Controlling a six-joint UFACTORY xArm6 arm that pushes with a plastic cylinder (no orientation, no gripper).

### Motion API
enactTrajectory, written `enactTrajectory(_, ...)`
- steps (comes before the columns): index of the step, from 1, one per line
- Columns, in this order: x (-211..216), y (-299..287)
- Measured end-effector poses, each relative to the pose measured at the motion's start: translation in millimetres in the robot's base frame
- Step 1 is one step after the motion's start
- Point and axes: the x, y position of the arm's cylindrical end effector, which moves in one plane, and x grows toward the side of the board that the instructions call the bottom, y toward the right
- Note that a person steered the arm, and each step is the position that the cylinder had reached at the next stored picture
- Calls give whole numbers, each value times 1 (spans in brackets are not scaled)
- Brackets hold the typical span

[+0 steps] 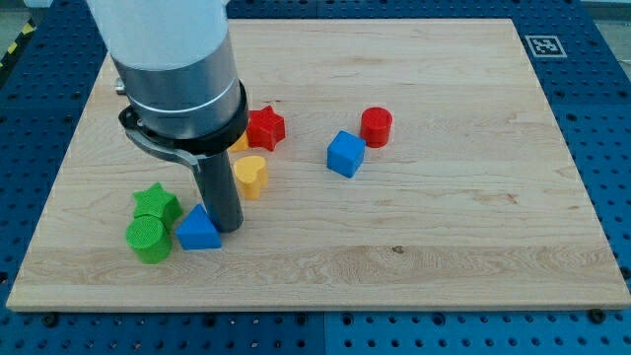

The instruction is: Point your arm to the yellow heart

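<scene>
Hiding part of the yellow piece left of the red star, my tip (pixel 229 229) touches the blue triangle (pixel 198 231).

A pale wooden tabletop (pixel 444 227) with visible grain fills most of the view under even, soft light. It lies on a blue perforated base (pixel 601 118) dotted with holes. A black-and-white marker tag (pixel 543 45) sits at the board's top right corner

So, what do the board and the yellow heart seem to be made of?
The board: most likely light wood with a smooth matte finish, since grain lines and a small knot show. The yellow heart: probably painted wood or plastic, given its even, opaque colour with a slight sheen; the view cannot settle which.
</scene>
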Motion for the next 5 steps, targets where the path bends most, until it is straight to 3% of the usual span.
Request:
enactTrajectory(4,11,157)
enactTrajectory(5,9,172)
